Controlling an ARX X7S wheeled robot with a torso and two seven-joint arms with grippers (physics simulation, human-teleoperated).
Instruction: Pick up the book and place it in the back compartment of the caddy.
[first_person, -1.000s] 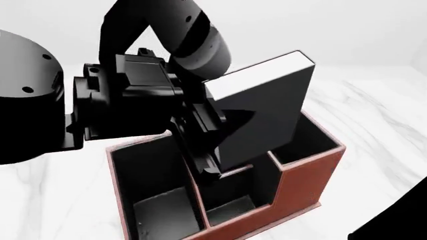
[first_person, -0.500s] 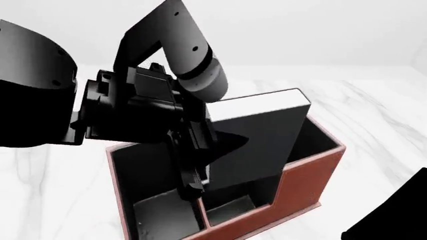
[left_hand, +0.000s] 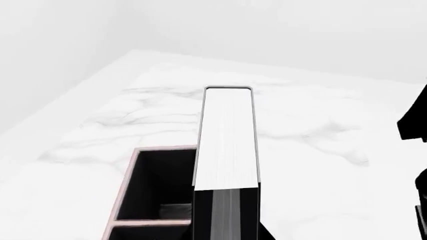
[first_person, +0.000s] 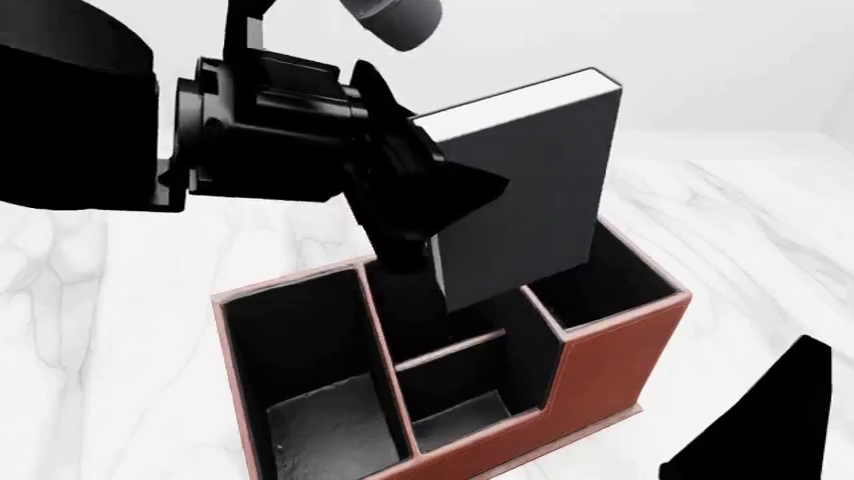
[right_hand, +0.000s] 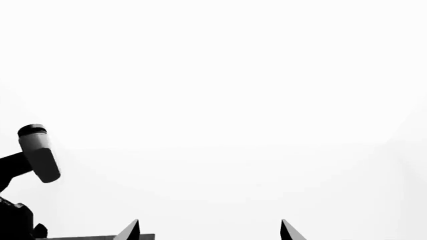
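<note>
Although the pick-up is done, the placing is not: my left gripper (first_person: 434, 215) pinches the book (first_person: 527, 200) by its left side and holds it tilted in the air above the caddy (first_person: 607, 350). The lower corner of the book hangs over the long cell at the caddy's far side, which I judge to be the back compartment, but it is not yet inside. I must bring it upright, lower it and let go. My right gripper (right_hand: 208, 231) is away from the caddy, its two tips spread and empty. The caddy stands on a white marble table (first_person: 747, 230), and behind it I see only plain pale walls.
</note>
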